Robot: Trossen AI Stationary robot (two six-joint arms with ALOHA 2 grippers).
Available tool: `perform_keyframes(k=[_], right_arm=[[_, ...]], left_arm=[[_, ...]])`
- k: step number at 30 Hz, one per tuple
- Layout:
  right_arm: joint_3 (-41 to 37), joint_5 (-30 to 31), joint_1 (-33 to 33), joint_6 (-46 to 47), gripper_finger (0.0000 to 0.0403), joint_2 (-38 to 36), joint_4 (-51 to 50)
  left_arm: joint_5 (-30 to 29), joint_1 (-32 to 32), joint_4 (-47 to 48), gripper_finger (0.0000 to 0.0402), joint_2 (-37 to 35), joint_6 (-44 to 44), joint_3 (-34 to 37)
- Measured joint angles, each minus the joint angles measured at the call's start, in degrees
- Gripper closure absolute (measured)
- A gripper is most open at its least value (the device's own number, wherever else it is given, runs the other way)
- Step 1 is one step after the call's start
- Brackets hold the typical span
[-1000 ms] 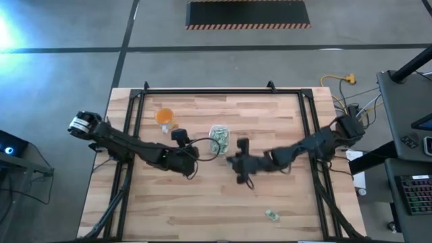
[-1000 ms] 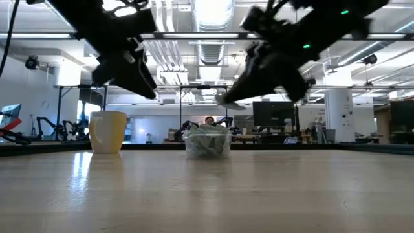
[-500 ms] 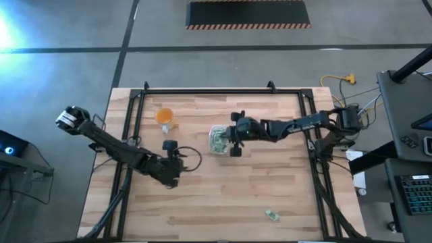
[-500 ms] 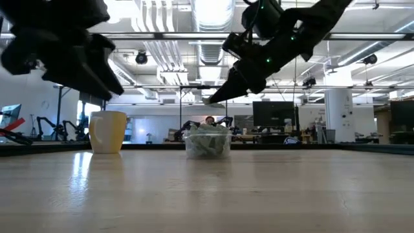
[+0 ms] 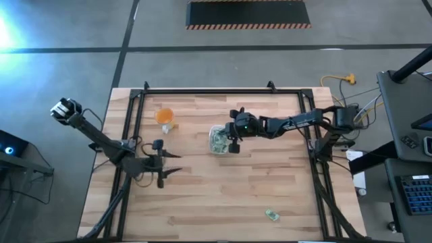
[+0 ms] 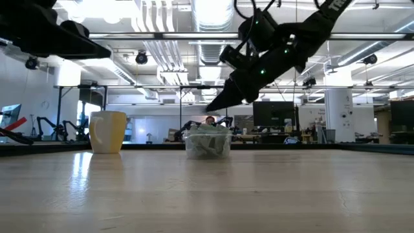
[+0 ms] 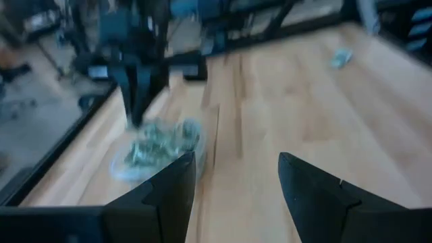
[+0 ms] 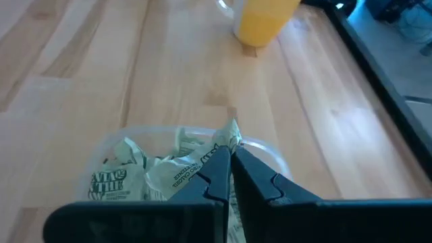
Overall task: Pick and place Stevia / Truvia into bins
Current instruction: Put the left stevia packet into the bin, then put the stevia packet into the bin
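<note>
- right over the clear container (image 5: 218,140) is where my right gripper (image 5: 233,140) sits, fingers pressed together on a single stevia sachet (image 8: 231,132) pinched at the very tips. in the right wrist view the sachet pokes up just past the fingertips, above the container's far rim.
- below that gripper the container is stuffed with crumpled green and white sachets (image 8: 145,174). from the low view the right gripper (image 6: 217,102) hangs just above the pile (image 6: 207,144), not touching it as far as i can see.
- beyond the right gripper, farther out past the container, there's the orange cup (image 5: 165,116) standing upright on the wooden table (image 5: 270,182).
- my left gripper (image 5: 164,165) is well off to the side of the container, near the table's left rail, fingers spread wide and holding nothing. from the left wrist view i'm looking past its two dark fingers (image 7: 177,182) at the container (image 7: 155,150) ahead, with the right arm coming down over it.
- one loose sachet (image 5: 272,214) lies alone on the table, well apart from both grippers, near the front edge on the right arm's side.
</note>
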State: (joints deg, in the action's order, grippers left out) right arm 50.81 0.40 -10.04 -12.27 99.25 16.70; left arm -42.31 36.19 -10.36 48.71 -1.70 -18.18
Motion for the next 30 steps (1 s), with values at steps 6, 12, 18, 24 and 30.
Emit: perform_keyframes(k=[6, 12, 18, 24, 30], right_arm=[[2.9, -0.4, -0.2, 0.1, 0.0394, 3.3, -0.2], [4.4, -0.5, -0.2, 0.3, 0.0391, 3.2, -7.5], [5.4, -0.5, -0.1, 0.3, 0.0329, 3.1, -9.7], [7.9, -1.0, 0.1, 1.7, 0.026, 0.0, -14.5], [9.9, -14.8, 3.1, 5.4, 0.0236, -5.3, -31.3]], left_arm=[[5.2, 0.3, -12.2, 0.0207, -6.1, 5.5, 7.6], [6.2, 0.3, -12.5, 0.0207, -10.0, 5.1, 10.1], [6.4, 0.3, -12.5, 0.0207, -10.3, 5.0, 10.9], [6.4, 0.3, -12.2, 0.0207, -9.8, 5.0, 11.0], [6.4, 0.3, -12.2, 0.0207, -9.8, 5.4, 11.1]])
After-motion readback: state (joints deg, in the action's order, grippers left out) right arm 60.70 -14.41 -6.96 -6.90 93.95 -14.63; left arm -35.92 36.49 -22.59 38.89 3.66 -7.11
